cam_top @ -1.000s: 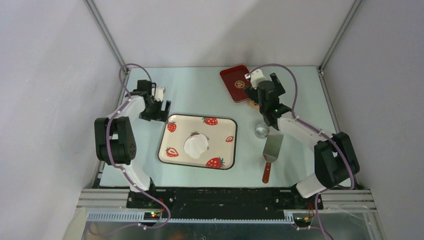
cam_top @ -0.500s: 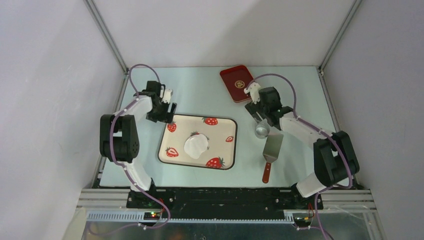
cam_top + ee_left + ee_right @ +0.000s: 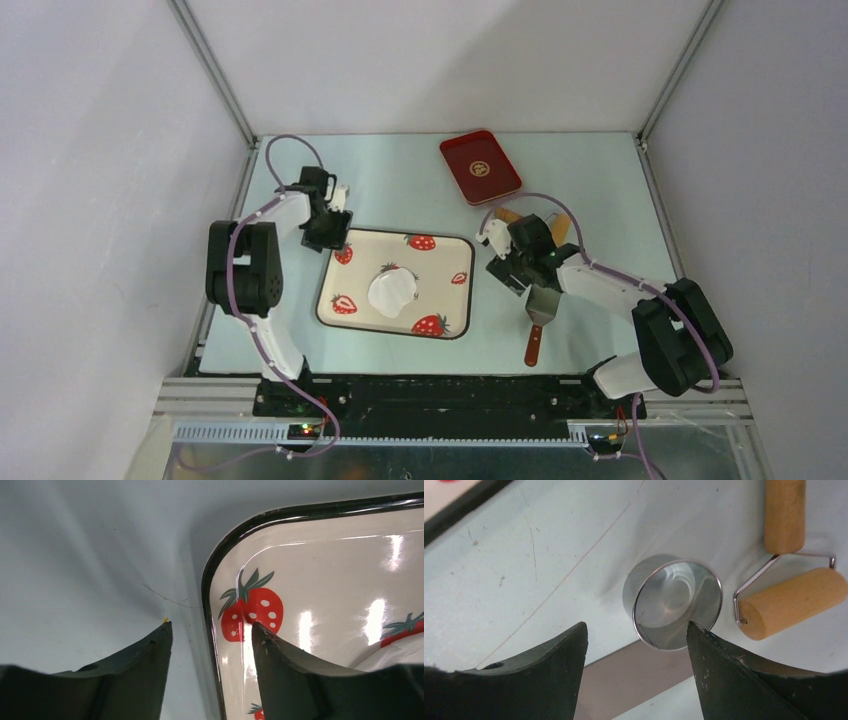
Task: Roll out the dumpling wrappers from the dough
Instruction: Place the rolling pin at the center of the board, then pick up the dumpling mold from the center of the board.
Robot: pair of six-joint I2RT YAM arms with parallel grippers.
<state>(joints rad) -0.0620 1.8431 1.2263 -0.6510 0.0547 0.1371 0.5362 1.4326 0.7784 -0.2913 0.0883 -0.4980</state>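
Dough (image 3: 392, 290) soft matte white lump, glossy strawberry tray (image 3: 441, 299)

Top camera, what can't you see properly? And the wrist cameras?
Top view: the silvery cup is hidden under the right arm; only the right wrist view shows it.
Top view: that arm covers the middle of the rolling pin and the spatula blade's tip.
Left wrist view: the dough is just a sliver behind a jaw, cut off by the edge.
Top view: the red tray emblem is too small.

The dough (image 3: 392, 291) — one soft, matte white lump — lies near the middle of the strawberry-print tray (image 3: 445, 300).
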